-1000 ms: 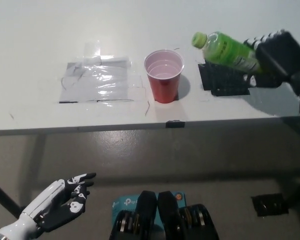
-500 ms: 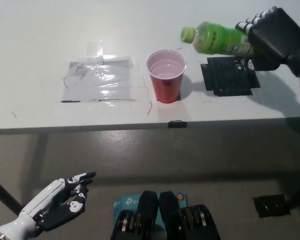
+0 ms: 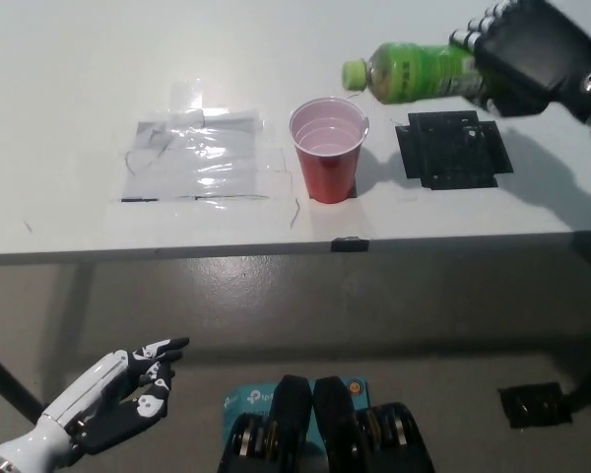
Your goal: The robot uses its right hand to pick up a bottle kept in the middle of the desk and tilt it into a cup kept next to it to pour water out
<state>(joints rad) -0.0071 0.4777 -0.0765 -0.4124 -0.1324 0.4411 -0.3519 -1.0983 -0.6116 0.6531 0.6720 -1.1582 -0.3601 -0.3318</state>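
I have the right hand [image 3: 532, 54] raised over the counter [image 3: 69, 108], fingers grasping the bottle [image 3: 414, 72] sideways, cap above the cup [image 3: 327, 148]; left hand [image 3: 113, 399] rests low, fingers released.

Black right hand [image 3: 532, 54] raised at upper right, fingers clenched — white left hand [image 3: 113, 404] rests low, fingers spread.

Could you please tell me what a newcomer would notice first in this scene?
The black right hand at the upper right holds a green plastic bottle tipped sideways, its cap just above the rim of the red plastic cup standing mid-desk. The white left hand rests open at the lower left, below the desk edge.
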